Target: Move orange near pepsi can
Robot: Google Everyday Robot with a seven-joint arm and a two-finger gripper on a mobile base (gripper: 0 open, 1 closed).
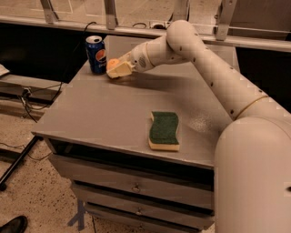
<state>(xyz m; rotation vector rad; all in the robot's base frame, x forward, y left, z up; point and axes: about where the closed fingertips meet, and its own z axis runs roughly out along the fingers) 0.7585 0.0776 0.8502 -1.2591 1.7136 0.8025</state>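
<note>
The blue pepsi can [96, 54] stands upright at the far left corner of the grey table [104, 113]. The orange [112, 63] shows just right of the can, resting against the pale fingers of my gripper [116, 69]. The gripper is opening and sits low over the table top, close beside the can. My arm reaches in from the right across the back of the table. Most of the orange is hidden by the fingers.
A green sponge with a yellow underside [164, 130] lies near the table's front right. Drawers [136, 186] sit under the table top. Metal rails [109, 13] run behind the table. Cables and a stand leg lie on the floor at left [22, 95].
</note>
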